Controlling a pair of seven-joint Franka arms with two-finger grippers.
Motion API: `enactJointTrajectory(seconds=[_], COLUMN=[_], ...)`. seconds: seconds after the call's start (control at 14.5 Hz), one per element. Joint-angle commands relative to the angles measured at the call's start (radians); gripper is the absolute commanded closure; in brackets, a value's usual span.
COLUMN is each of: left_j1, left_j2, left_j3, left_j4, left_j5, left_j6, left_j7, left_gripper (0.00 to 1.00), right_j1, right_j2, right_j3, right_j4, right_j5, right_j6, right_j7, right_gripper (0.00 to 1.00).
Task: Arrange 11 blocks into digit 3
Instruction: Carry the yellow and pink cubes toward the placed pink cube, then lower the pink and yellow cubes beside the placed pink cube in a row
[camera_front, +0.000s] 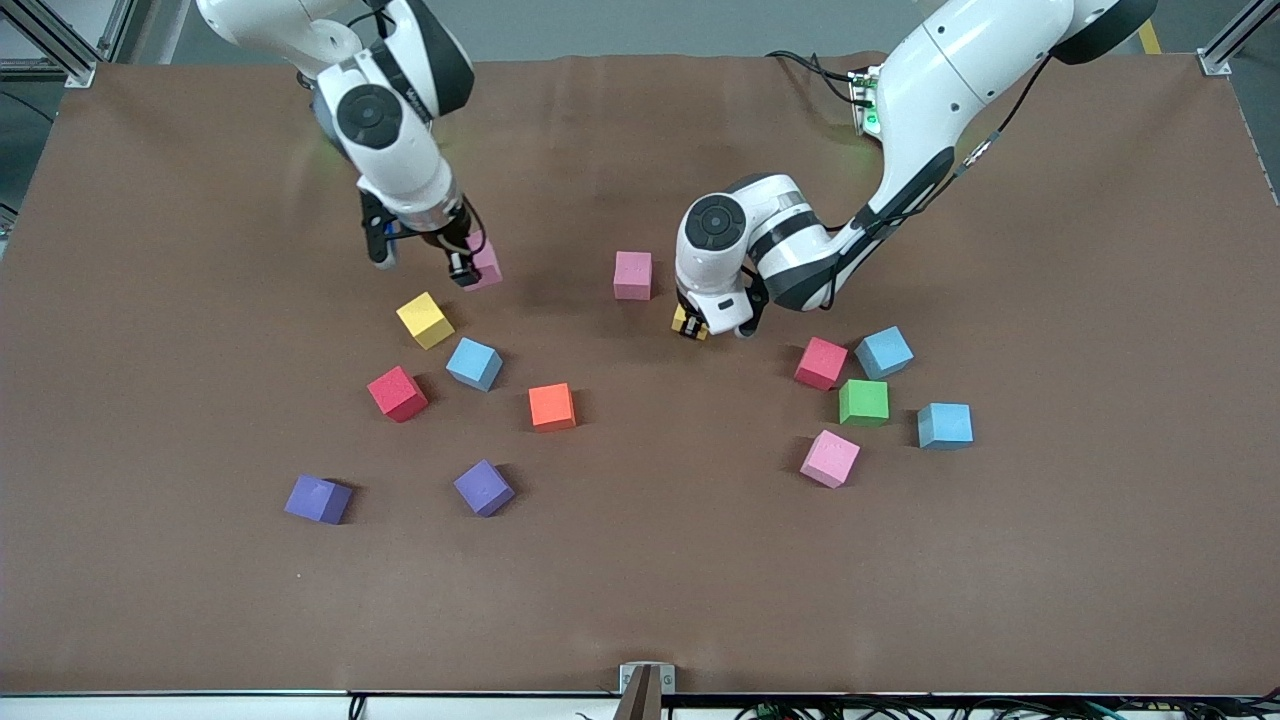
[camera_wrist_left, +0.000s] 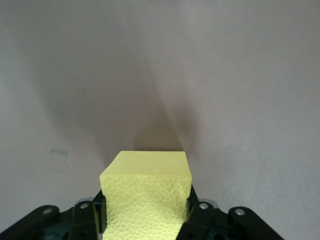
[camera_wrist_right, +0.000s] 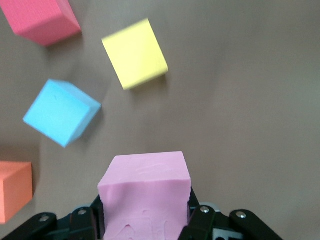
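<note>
1. The right gripper (camera_front: 430, 262) hangs over the table toward the right arm's end, its fingers clamped on a pink cube (camera_front: 486, 262). Just nearer the front camera lie a loose yellow cube (camera_front: 425, 320), a light blue cube (camera_front: 474, 363), a red cube (camera_front: 397, 393) and an orange cube (camera_front: 552, 407), none touching.

2. A lone pink cube on the table (camera_front: 632, 275) sits between the two grippers. No bar of the digit 3 is laid yet, and I judge this cube the likeliest anchor. It lies toward the left arm's end from the right gripper's load. As cubes, the blocks have no long axis; only squaring their faces matters.

3. The left gripper (camera_front: 708, 328) is low near the table's middle, closed on a second yellow cube (camera_front: 689, 322). It is plainly the nearer of the two to the lone pink cube, which lies just beside it and a little farther from the front camera.

4. Toward the left arm's end sit another red cube (camera_front: 820, 362), two more blue cubes (camera_front: 884, 352) (camera_front: 944, 425), a green cube (camera_front: 863, 402) and a third pink cube (camera_front: 830, 458).

5. The front view hides most of the held yellow cube under the wrist; the left wrist view shows its face (camera_wrist_left: 147, 200) gripped squarely, though whether it touches the table is hard to say. The right wrist view shows the pink cube (camera_wrist_right: 145, 192) seated between the fingers, with its neighbours clear of it.
</note>
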Motion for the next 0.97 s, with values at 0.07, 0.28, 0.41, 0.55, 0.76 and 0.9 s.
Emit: enactJointTrajectory(seconds=[0.07, 0.28, 0.41, 0.55, 0.76, 0.9], left_j1=[-0.005, -0.024, -0.027, -0.054, -0.065, -0.068], left_j2=[-0.038, -0.038, -0.037, -0.03, -0.027, -0.015], left_j3=[-0.03, -0.039, -0.042, -0.041, -0.041, -0.041], left_j4=[-0.062, -0.082, -0.082, -0.087, -0.11, -0.121], left_j5=[-0.003, 0.005, 0.007, 0.008, 0.042, 0.088], left_j6=[0.031, 0.055, 0.057, 0.057, 0.071, 0.086], left_j7=[-0.128, -0.182, -0.21, -0.241, -0.293, -0.34], left_gripper=[0.66, 0.66, 0.66, 0.66, 0.66, 0.66], right_j1=[0.114, 0.192, 0.211, 0.212, 0.226, 0.237], right_j2=[0.08, 0.192, 0.235, 0.261, 0.309, 0.336], right_j3=[-0.006, -0.006, -0.006, -0.006, -0.006, -0.006], right_j4=[-0.025, -0.019, -0.007, 0.021, 0.065, 0.09], right_j5=[0.022, 0.022, 0.02, 0.022, 0.022, 0.022], right_j6=[0.119, 0.248, 0.29, 0.285, 0.281, 0.285], right_j7=[0.162, 0.314, 0.374, 0.397, 0.399, 0.4], right_gripper=[1.0, 1.0, 1.0, 1.0, 1.0, 1.0])
